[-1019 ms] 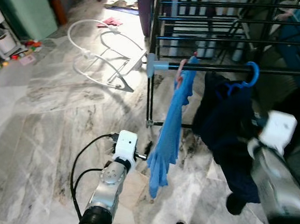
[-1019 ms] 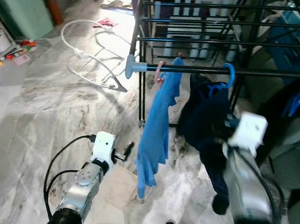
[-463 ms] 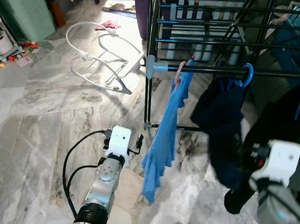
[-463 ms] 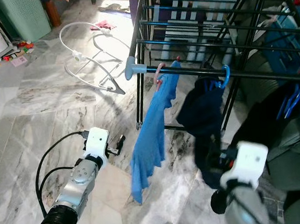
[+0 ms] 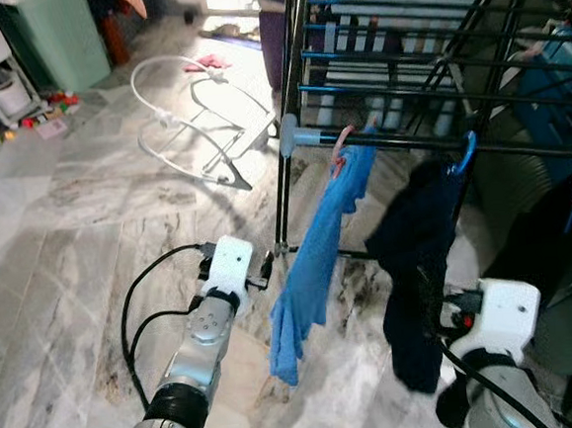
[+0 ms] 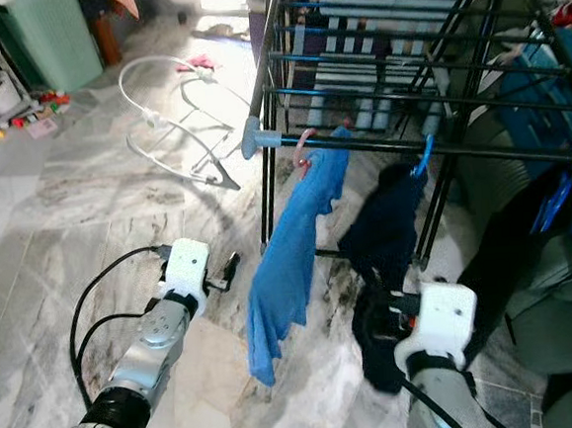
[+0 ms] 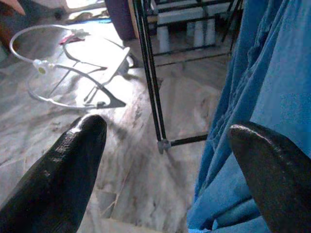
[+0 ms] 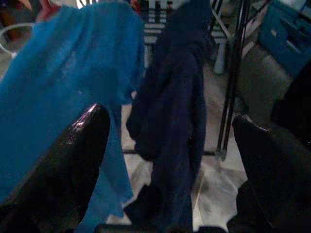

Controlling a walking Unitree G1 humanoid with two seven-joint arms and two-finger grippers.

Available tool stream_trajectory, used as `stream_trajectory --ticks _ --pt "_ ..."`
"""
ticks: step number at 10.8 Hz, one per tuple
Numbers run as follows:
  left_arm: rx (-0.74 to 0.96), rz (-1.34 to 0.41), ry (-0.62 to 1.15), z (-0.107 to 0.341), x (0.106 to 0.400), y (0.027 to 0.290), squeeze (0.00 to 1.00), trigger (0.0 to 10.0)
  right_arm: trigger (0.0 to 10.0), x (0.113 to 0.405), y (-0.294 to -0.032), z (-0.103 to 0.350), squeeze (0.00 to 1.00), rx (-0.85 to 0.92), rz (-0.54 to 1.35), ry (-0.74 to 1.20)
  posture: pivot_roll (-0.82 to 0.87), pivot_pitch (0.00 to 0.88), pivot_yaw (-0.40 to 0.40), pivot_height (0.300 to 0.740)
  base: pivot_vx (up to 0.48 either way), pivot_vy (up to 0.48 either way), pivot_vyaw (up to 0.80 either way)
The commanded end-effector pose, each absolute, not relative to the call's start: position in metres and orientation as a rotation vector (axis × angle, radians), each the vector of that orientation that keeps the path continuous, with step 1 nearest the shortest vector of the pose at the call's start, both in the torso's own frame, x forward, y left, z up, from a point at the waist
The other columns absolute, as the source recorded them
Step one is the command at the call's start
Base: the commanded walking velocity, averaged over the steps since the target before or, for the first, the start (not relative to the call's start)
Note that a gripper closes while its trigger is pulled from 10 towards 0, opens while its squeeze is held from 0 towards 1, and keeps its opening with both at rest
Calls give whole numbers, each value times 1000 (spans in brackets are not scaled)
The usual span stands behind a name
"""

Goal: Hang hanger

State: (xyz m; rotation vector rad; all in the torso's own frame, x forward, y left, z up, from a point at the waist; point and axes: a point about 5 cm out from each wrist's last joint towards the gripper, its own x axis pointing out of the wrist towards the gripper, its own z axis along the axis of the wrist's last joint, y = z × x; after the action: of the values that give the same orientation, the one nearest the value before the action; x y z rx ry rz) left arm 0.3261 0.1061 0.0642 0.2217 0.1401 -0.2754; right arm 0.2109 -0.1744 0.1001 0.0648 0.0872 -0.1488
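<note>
On the rack [image 5: 423, 59], blue hanger [image 5: 467, 153] is holding dark garment [image 5: 416, 263]; left gripper [image 7: 165, 165] and right gripper [image 8: 170, 160] fingers are spread, empty.

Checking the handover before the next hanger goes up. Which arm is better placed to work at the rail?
Neither clearly; both grippers, right and left, are open and empty, each facing a hung garment.

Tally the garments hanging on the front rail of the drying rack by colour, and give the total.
Light blue garment, on a pink hanger: 1
Dark garments, on blue hangers: 2
Total on the front rail of the drying rack: 3
</note>
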Motion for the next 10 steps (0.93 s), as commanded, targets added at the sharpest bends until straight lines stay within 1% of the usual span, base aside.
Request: stream_trajectory --ticks 1,3,4,9,10 --pt "221 -283 173 60 325 104 0 10000 10000 210 -175 95 1000 57 -145 117 64 52 -55 740 -398 0 0" --pt "229 -285 173 59 325 105 0 10000 10000 209 -176 95 1000 65 -151 117 65 47 -52 740 -338 0 0" --pt "230 -284 173 59 325 105 0 10000 10000 210 -176 94 1000 65 -153 118 65 45 -50 740 274 0 0" --pt "242 -303 182 59 328 103 0 10000 10000 210 -176 93 1000 65 -166 111 57 18 -24 740 -317 0 0" --pt "247 -305 188 57 327 101 0 10000 10000 209 -176 92 992 63 -161 115 55 12 -22 740 0 0 0"
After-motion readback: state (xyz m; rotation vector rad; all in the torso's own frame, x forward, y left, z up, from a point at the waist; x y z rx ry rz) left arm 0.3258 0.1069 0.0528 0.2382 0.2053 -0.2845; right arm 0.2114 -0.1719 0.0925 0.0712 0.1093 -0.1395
